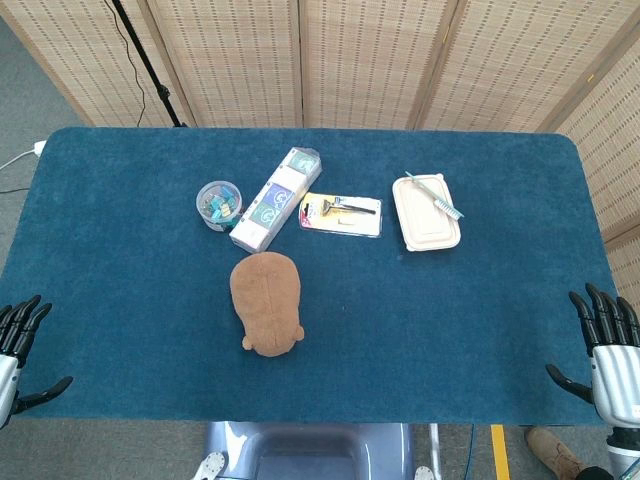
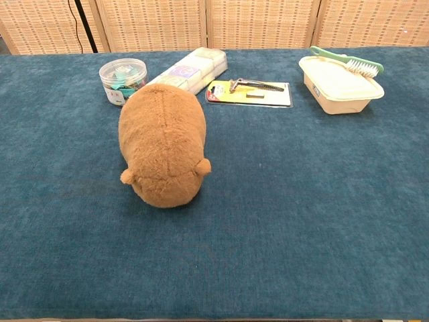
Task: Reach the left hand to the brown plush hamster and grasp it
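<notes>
The brown plush hamster [image 1: 267, 302] [image 2: 163, 143] lies flat on the blue table, left of centre, its head toward the near edge. My left hand [image 1: 18, 355] hangs at the table's near left corner, fingers spread and holding nothing, far to the left of the hamster. Over at the near right corner my right hand [image 1: 604, 347] is also spread and empty. Neither hand appears in the chest view.
Behind the hamster stand a clear tub of clips [image 1: 219, 204] [image 2: 123, 80], a long white box [image 1: 275, 198] [image 2: 190, 69] and a carded razor [image 1: 342, 214] [image 2: 249, 92]. A white container with a green brush [image 1: 427, 211] [image 2: 340, 82] sits at the back right.
</notes>
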`<state>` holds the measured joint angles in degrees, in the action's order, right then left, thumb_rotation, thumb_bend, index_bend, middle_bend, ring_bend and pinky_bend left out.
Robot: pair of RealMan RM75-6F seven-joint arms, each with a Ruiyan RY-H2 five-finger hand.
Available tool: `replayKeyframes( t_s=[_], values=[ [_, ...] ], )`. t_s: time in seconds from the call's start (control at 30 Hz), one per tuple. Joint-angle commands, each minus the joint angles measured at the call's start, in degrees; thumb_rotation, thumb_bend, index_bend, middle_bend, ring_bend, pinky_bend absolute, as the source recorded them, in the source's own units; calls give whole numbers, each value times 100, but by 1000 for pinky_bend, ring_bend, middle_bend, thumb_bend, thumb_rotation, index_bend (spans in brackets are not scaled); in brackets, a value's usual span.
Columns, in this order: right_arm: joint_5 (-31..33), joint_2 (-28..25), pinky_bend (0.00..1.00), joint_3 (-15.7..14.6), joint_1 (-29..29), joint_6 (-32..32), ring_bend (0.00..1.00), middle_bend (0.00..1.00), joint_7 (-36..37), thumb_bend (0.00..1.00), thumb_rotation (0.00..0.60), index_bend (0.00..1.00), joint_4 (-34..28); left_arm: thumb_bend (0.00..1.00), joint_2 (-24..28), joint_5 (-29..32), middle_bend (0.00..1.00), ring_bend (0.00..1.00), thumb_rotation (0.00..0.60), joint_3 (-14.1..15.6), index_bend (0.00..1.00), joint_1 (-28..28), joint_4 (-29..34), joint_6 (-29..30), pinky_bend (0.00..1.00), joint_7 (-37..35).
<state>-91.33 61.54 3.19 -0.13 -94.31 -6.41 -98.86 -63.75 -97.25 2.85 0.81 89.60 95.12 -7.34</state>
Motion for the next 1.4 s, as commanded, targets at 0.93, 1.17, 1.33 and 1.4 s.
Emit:
replayKeyframes(
  t_s=[0.93, 1.17, 1.33, 1.4],
  values=[
    [-138, -119, 0, -22, 9, 33, 0, 0, 628, 0, 600, 0, 28, 3, -1033, -977, 0, 0, 600, -261, 336, -750, -868, -6, 0, 228],
    [-156, -112, 0, -50, 39, 124, 0, 0, 637, 0, 600, 0, 21, 103, -1350, -1082, 0, 0, 600, -247, 388, -1056, -600, -557, 0, 921],
    [-155, -114, 0, -55, 54, 166, 0, 0, 659, 0, 600, 0, 20, 128, -1840, -1172, 0, 0, 600, -252, 384, -1278, -700, -894, 0, 1405],
    [-156, -117, 0, -56, 56, 171, 0, 0, 672, 0, 600, 0, 23, 148, -2046, -1214, 0, 0, 600, -241, 385, -1349, -800, -986, 0, 1510]
  ],
)
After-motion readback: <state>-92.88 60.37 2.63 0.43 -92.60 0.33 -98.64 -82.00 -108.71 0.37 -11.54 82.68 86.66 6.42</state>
